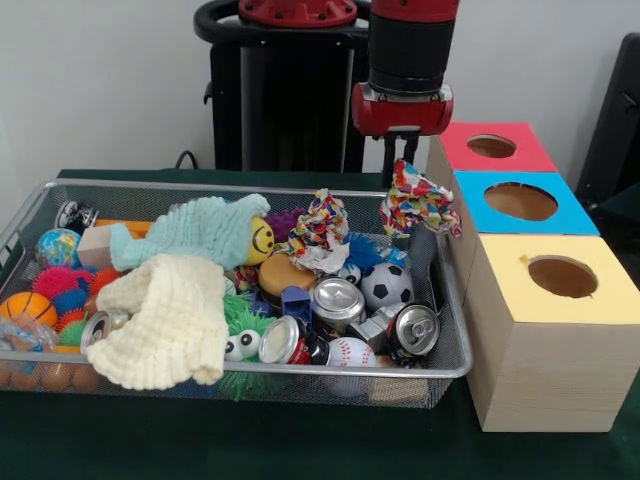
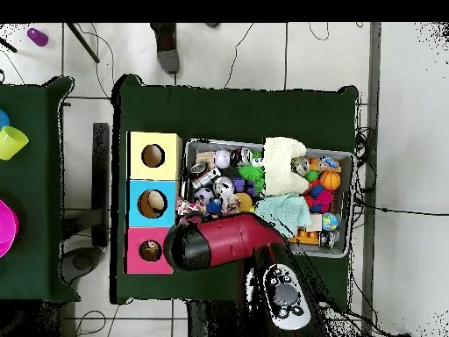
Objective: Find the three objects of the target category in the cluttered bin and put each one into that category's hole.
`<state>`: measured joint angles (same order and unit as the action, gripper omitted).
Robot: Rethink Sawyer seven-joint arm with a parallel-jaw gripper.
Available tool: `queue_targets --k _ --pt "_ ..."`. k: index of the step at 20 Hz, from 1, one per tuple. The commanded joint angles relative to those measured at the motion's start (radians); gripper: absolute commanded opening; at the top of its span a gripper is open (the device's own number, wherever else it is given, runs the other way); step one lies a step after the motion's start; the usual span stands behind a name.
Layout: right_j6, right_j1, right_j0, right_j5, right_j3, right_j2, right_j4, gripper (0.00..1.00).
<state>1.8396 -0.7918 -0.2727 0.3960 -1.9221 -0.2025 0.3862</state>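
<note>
Since the robot's hand [image 1: 404, 148] pinches a crumpled, multicoloured patterned paper wad [image 1: 415, 203] just above the silver wire-mesh bin's [image 1: 452, 372] far corner beside the red-topped box's round hole [image 1: 491, 146], it looks light and crushable — best nipped by a protruding fold.

- Front view: a close, low camera across the green-clothed table [image 1: 250, 445] faces the red and black robot arm [image 1: 410, 60].
- Overhead view: high, distant, straight down, robot at bottom.
- Shared: silver wire-mesh basket [image 1: 240, 371] [image 2: 349, 158] and three colour-topped pale wooden boxes [image 1: 545, 350] [image 2: 140, 202].
</note>
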Motion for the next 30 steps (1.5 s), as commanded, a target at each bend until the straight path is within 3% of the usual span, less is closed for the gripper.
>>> queue_targets --k 1,3,8,12,18,30 --pt "-0.003 0.005 -0.032 0.033 0.006 -0.097 -0.010 0.00" --pt "-0.022 -0.007 -0.043 0.067 0.016 -0.112 -0.023 0.00" --pt "-0.150 -0.067 -0.103 0.299 0.094 -0.180 -0.074 0.00" --pt "-0.212 -0.084 -0.154 0.393 0.130 -0.226 -0.078 0.00" --pt "-0.267 -0.094 -0.242 0.442 0.140 -0.302 -0.061 0.00" --pt "-0.361 0.012 -0.345 0.505 0.258 -0.405 0.035 0.00"
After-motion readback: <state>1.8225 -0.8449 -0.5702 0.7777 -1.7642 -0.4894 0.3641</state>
